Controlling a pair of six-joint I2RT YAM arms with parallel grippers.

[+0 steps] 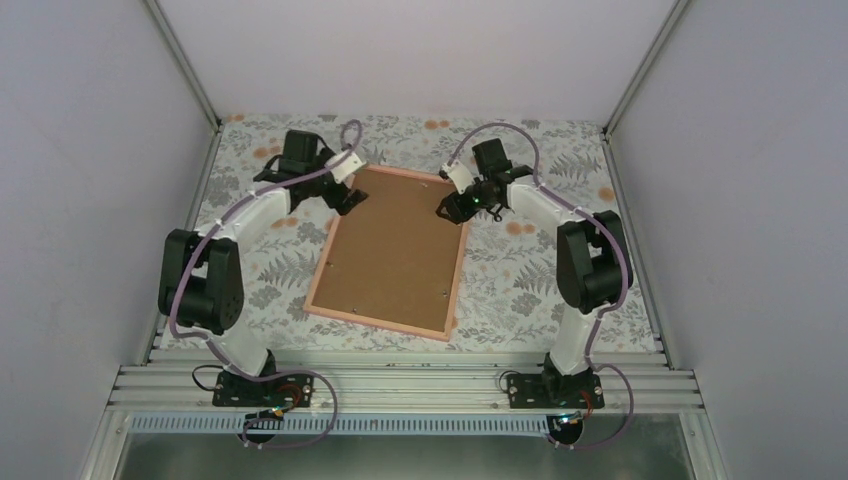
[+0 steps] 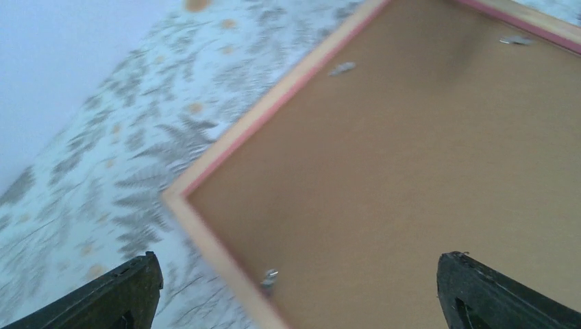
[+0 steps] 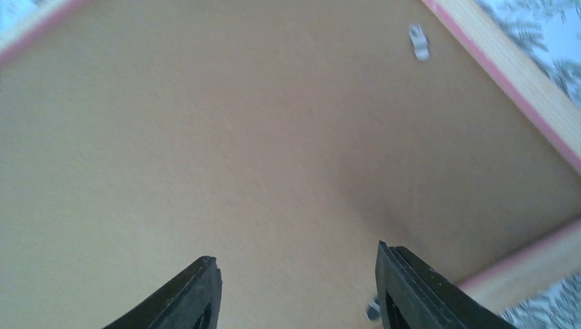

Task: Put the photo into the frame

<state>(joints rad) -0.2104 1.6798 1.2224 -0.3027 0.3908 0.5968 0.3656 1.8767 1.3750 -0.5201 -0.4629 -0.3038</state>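
1. Two arm bases sit at the near edge. Just beyond them the frame (image 1: 323, 262) lies flat, back upward, on the flowered cloth (image 1: 520, 290).
2. Its brown backing board (image 1: 392, 248) fills the opening, with small metal tabs (image 2: 269, 277) along the inner rim. The photo shows in no view, and I cannot tell whether it lies under the board.
3. The frame is probably stiff and light, with a breakable pane. Lying flush, it offers only the thin pink rail to pinch, best near a corner.
4. Farthest off, the left gripper (image 1: 345, 197) hangs over the far-left corner, fingers spread wide and empty. The right gripper (image 1: 452, 207) hangs by the far-right corner, fingers apart, holding nothing.
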